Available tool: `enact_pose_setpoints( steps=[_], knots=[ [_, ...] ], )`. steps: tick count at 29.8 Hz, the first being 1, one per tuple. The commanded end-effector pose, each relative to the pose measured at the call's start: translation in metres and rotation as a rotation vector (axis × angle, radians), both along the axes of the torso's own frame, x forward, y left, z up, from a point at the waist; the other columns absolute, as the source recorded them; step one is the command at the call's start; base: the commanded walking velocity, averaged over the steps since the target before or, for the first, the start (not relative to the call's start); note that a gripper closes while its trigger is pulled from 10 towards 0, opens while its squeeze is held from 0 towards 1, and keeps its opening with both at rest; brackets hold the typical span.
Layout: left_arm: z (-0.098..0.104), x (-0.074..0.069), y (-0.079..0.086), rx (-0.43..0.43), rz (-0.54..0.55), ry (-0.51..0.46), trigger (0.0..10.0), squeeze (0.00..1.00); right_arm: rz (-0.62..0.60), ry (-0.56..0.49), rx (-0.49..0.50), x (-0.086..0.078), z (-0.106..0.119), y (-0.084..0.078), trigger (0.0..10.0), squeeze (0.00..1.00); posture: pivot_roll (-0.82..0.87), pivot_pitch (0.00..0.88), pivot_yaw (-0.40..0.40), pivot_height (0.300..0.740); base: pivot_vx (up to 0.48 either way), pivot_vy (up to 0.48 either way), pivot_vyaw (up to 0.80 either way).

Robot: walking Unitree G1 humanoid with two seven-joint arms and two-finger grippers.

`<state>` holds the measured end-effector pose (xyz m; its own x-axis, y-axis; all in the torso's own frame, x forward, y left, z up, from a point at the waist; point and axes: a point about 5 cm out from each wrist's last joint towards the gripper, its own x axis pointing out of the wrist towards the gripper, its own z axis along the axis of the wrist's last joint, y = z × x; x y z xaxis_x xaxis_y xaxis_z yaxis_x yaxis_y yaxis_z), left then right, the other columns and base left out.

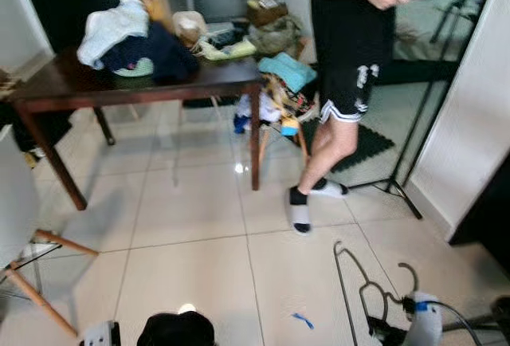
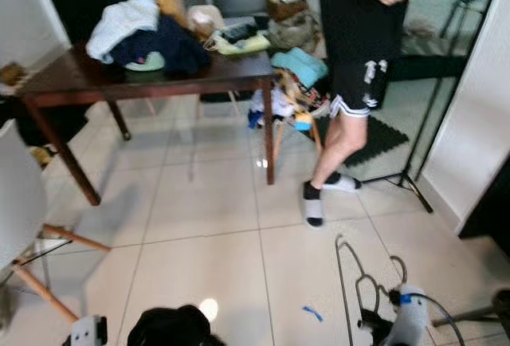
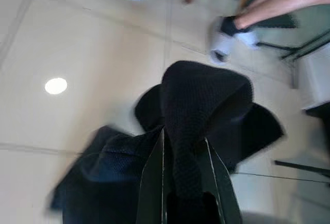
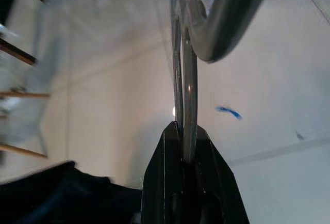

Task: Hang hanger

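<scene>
Item: hanger, low at my right over the floor, pinched in my right gripper; left gripper clamps dark garment, which may slip while walking.

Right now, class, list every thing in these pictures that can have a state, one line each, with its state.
right gripper: shut on the hanger
hanger: held off the floor, not hung
left gripper: shut on the dark garment
dark garment: held up, dangling over the tiles
table: piled with clothes
person: standing, phone in hand
</scene>
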<state>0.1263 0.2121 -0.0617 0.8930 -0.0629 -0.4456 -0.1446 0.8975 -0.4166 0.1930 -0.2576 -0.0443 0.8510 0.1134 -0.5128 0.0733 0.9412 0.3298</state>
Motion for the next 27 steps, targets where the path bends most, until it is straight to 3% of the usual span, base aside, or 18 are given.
enact_pose_setpoints(
  steps=[1,3,4,7,9,11,15,18,20,22,26,27],
  knots=[
    [0.007,0.014,0.003,0.022,0.005,-0.051,10.0,0.00,0.038,-0.005,-0.008,0.006,0.002,0.004,10.0,0.00,-0.07,0.000,0.032,0.736,0.450,0.000,0.00],
    [0.018,0.029,0.007,0.022,0.021,-0.110,10.0,0.00,0.058,-0.035,-0.015,0.021,0.011,0.006,10.0,0.00,-0.06,0.000,0.026,0.736,0.456,0.000,0.00],
    [0.018,0.029,0.007,0.022,0.021,-0.110,10.0,0.00,0.058,-0.035,-0.015,0.021,0.011,0.006,10.0,0.00,-0.06,0.000,0.026,0.736,0.454,0.000,0.00],
    [0.045,0.052,0.019,0.083,0.057,-0.211,10.0,0.00,0.103,-0.127,-0.029,0.048,0.031,0.011,10.0,0.00,-0.05,0.000,0.023,0.736,0.458,0.000,0.00],
    [0.054,0.057,0.023,0.109,0.072,-0.236,10.0,0.00,0.116,-0.163,-0.034,0.057,0.039,0.014,10.0,0.00,-0.05,0.000,0.023,0.736,0.463,0.000,0.00],
    [0.073,0.068,0.032,0.158,0.100,-0.292,10.0,0.00,0.159,-0.255,-0.043,0.078,0.060,0.024,10.0,0.00,-0.05,0.000,0.023,0.736,0.465,0.000,0.00],
    [0.090,0.077,0.036,0.186,0.114,-0.347,10.0,0.00,0.210,-0.333,-0.060,0.093,0.078,0.035,10.0,0.00,-0.05,0.000,0.019,0.736,0.465,0.000,0.00],
    [0.117,0.093,0.038,0.226,0.122,-0.440,10.0,0.00,0.267,-0.440,-0.064,0.111,0.106,0.050,10.0,0.00,-0.04,0.000,0.016,0.736,0.465,0.000,0.00],
    [0.117,0.093,0.038,0.226,0.122,-0.440,10.0,0.00,0.267,-0.440,-0.064,0.111,0.106,0.050,10.0,0.00,-0.04,0.000,0.016,0.736,0.465,0.000,0.00],
    [0.139,0.104,0.036,0.261,0.122,-0.503,10.0,0.00,0.314,-0.499,-0.067,0.119,0.122,0.059,10.0,0.00,-0.04,0.000,0.014,0.736,0.465,0.000,0.00],
    [0.139,0.104,0.036,0.261,0.122,-0.503,10.0,0.00,0.314,-0.499,-0.067,0.119,0.122,0.059,10.0,0.00,-0.04,0.000,0.014,0.736,0.465,0.000,0.00],
    [0.148,0.107,0.035,0.276,0.122,-0.524,10.0,0.00,0.336,-0.516,-0.072,0.121,0.127,0.062,10.0,0.00,-0.04,0.000,0.014,0.736,0.465,0.000,0.00]
  ],
)
